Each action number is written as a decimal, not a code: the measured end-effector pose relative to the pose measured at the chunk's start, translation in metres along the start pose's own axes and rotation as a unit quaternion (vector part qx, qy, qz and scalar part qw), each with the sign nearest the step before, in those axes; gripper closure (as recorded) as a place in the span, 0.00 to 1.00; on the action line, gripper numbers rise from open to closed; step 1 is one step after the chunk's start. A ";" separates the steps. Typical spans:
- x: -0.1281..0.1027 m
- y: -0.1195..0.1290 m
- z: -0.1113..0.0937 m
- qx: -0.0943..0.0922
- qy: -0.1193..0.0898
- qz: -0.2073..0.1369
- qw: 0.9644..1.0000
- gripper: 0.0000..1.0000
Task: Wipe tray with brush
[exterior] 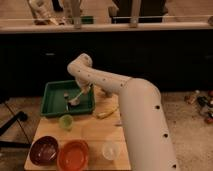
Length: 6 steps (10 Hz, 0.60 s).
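The dark-green tray (50, 101) lies at the table's back left. My white arm reaches from the lower right, bends above the tray and comes down to the gripper (83, 90) over the tray's right half. The gripper is shut on the brush (77, 97). Its white handle slants down to the left, and its whitish head rests on the tray floor near the middle. A thin metal utensil (66, 98) lies in the tray just left of the brush head.
A yellow banana (105, 114) lies right of the tray. A green cup (66, 121) stands in front of the tray. A maroon bowl (44, 150), an orange bowl (73, 154) and a clear cup (111, 150) stand along the wooden table's front edge (90, 134). A dark tripod (11, 125) stands to the left.
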 end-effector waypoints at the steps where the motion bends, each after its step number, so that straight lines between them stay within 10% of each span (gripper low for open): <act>1: -0.006 0.005 -0.002 -0.002 -0.008 -0.007 1.000 1.00; 6: 0.012 0.030 -0.009 -0.019 0.001 -0.007 1.000 1.00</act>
